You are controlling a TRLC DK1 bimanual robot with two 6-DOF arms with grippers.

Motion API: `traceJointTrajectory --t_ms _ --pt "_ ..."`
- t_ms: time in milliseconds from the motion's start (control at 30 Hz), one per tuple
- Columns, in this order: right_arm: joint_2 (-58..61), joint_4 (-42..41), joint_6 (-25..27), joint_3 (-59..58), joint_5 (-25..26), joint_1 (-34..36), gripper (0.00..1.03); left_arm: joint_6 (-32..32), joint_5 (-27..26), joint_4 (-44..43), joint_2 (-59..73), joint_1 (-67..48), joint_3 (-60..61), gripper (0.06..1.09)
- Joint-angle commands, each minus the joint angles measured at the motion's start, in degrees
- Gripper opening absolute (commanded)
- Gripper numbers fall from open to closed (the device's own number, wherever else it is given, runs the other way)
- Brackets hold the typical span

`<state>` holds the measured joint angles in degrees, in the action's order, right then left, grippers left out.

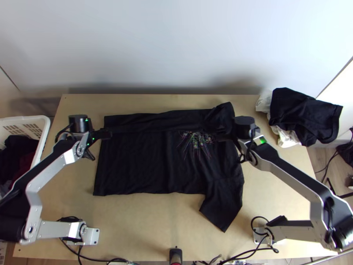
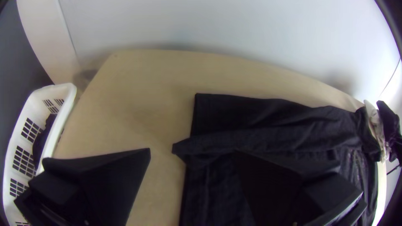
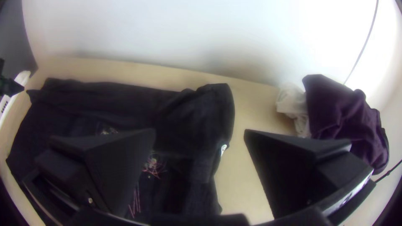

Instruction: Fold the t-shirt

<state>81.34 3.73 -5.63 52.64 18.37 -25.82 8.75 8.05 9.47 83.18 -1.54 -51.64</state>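
The black t-shirt (image 1: 141,163) lies flat across the table, its far side folded over in a long strip, one sleeve pointing toward the near edge at the right. Over its left end is my left gripper (image 1: 105,134); in the left wrist view the left gripper (image 2: 192,157) is open, with a corner of the folded strip between and beyond its fingers. My right gripper (image 1: 227,136) is over the shirt's right end near the collar. Seen from its wrist, the right gripper (image 3: 200,136) stands open above the t-shirt (image 3: 188,121), whose collar area lies between the fingers.
A white basket (image 1: 46,128) holding dark clothes stands at the left edge. Dark clothing (image 1: 302,115) and a white cloth (image 1: 286,136) lie at the table's far right corner. Bare wood (image 1: 145,229) stretches along the near side. Cables run along the near edge.
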Motion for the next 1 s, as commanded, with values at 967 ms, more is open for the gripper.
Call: traceJointTrajectory --t_ms 967 --pt "-42.9 28.6 -12.9 -21.4 -0.6 -4.7 0.97 -3.4 -8.0 27.4 -31.6 3.7 20.6 1.03"
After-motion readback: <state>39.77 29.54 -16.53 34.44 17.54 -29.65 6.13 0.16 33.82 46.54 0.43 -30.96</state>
